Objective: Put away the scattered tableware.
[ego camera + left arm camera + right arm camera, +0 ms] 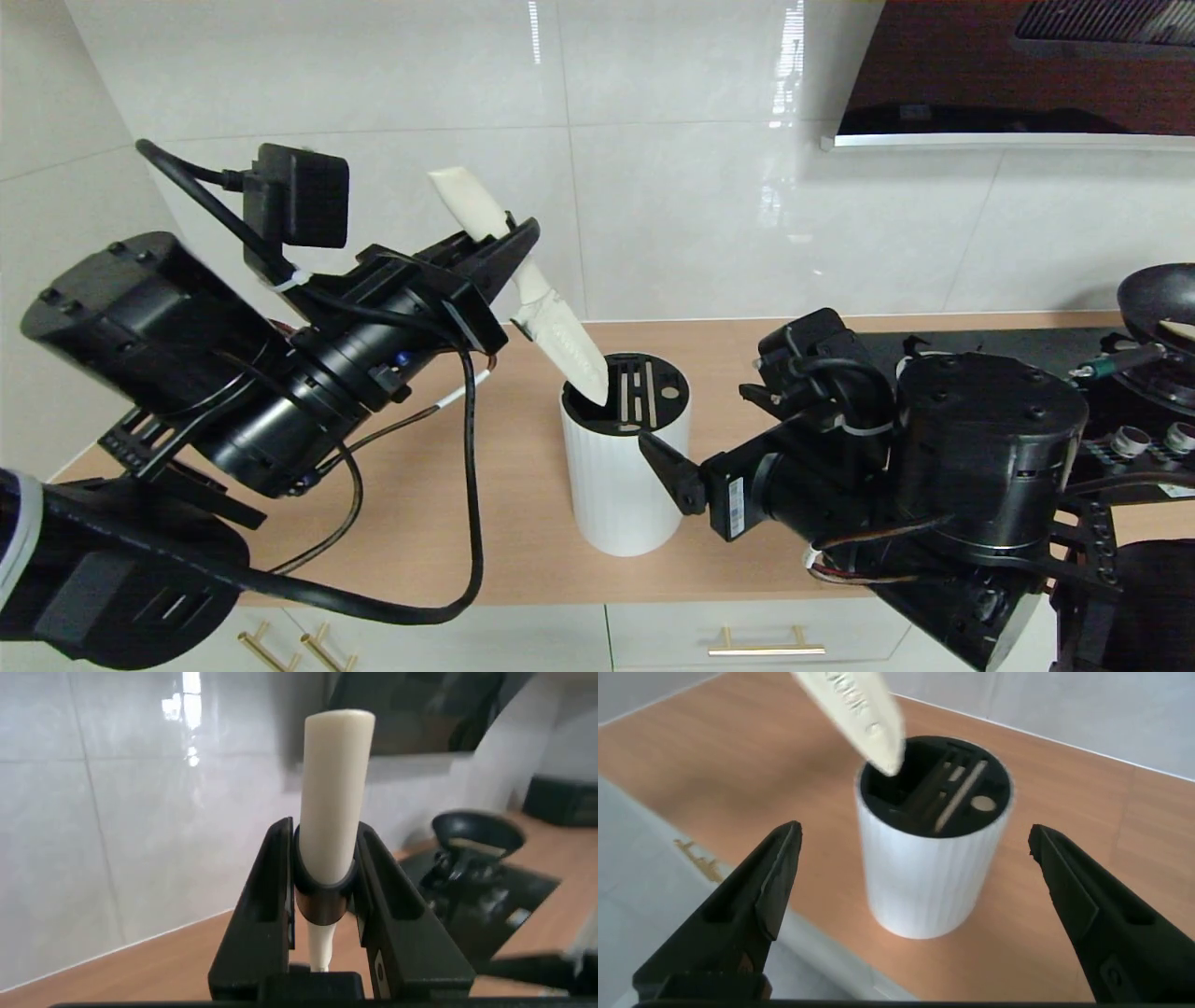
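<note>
A cream-white knife [527,280] is held by its handle [334,793] in my left gripper [499,257], which is shut on it. The knife slants down with its blade tip [878,742] just inside the dark slotted top of a white ribbed cylindrical holder [624,457] standing on the wooden counter. My right gripper [915,910] is open, its two black fingers [752,905] spread apart to the right of the holder [929,868]. One right fingertip [665,474] lies close to the holder's wall.
The wooden counter [448,504] runs along a white tiled wall. A black stove with a dark pan [1158,299] and knobs is at the far right. Cabinet drawers with gold handles [766,646] sit below the counter's front edge.
</note>
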